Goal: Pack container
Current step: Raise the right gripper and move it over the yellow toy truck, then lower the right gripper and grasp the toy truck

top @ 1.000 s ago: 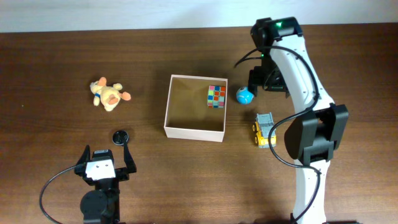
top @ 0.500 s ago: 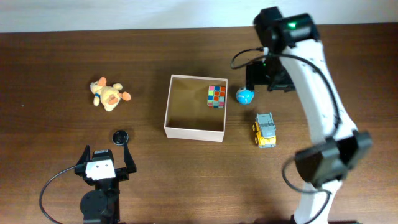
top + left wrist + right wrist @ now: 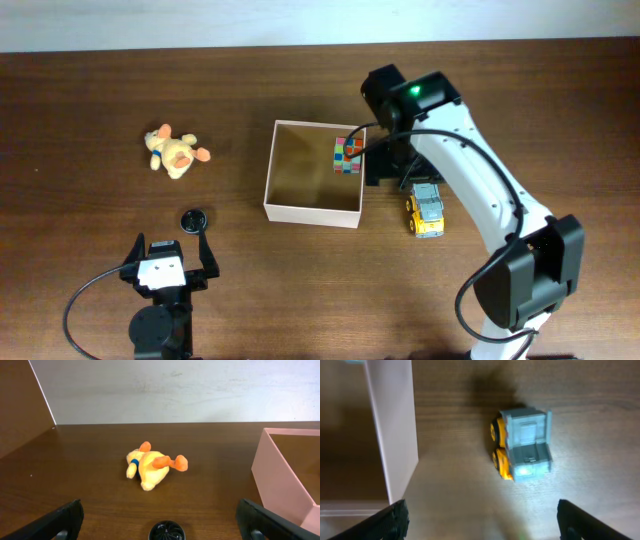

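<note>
The container stands mid-table, white outside and tan inside, with a multicoloured cube in its far right corner. My right gripper is open and empty, well above the table beside the container's right wall. In the right wrist view the gripper frames bare wood below the yellow and grey toy truck, which also shows in the overhead view. The blue ball is hidden under the right arm. My left gripper is open and empty at the front left.
An orange and yellow plush toy lies at the far left, also in the left wrist view. A small black round cap sits just ahead of the left gripper. The container's left wall shows at the right.
My right arm has swung from behind the blue ball forward and left to the container's right wall, now covering the ball. The left arm has not moved.
</note>
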You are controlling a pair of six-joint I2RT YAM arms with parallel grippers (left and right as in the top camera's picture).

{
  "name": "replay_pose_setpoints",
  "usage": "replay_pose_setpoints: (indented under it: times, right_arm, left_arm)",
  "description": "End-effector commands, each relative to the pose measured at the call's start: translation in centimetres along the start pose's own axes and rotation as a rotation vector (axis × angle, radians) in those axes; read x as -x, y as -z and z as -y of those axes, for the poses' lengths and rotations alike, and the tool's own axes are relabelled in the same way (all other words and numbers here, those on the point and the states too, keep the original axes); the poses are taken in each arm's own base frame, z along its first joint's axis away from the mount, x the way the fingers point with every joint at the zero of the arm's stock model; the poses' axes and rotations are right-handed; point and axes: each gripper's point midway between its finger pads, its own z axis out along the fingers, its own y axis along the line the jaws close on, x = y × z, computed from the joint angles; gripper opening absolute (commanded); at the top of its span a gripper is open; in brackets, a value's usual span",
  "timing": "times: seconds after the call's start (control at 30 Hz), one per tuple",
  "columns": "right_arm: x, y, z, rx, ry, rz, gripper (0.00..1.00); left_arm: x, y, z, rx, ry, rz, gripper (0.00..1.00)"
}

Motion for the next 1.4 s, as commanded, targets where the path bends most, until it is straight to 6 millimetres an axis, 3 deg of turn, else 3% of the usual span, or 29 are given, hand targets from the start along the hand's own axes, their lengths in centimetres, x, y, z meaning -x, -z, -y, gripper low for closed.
replay_pose_setpoints:
  times: [0.0, 0.33, 0.67, 0.77, 0.9, 1.03, 1.37]
  right_arm:
    - [0.4, -1.7, 1.6, -0.058, -0.1, 0.011, 0.89]
    - [2.3, -6.7, 5.3, -0.045, -0.186, 0.025, 0.89]
    - [4.2, -7.1, 4.9, 0.062, 0.033, 0.069, 0.89]
    - [3.7, -7.7, 5.5, 0.066, 0.047, 0.049, 0.89]
    - [1.6, -9.8, 6.7, 0.065, 0.022, -0.032, 0.89]
    - [0.1, -10.9, 6.1, 0.122, 0.053, -0.084, 0.89]
    - [0.5, -11.0, 5.5, 0.152, 0.075, -0.065, 0.89]
  left_arm:
    - [-0.1, 0.0, 0.2, -0.01, 0.006, 0.0, 0.99]
    - [-0.1, 0.0, 0.2, -0.01, 0.006, 0.0, 0.99]
    - [-0.1, 0.0, 0.2, -0.01, 0.006, 0.0, 0.99]
    - [-0.1, 0.0, 0.2, -0.01, 0.006, 0.0, 0.99]
    - [-0.1, 0.0, 0.2, -0.01, 0.006, 0.0, 0.99]
    - [-0.1, 0.0, 0.2, -0.01, 0.006, 0.0, 0.99]
    - [-0.1, 0.0, 0.2, -0.01, 0.006, 0.0, 0.99]
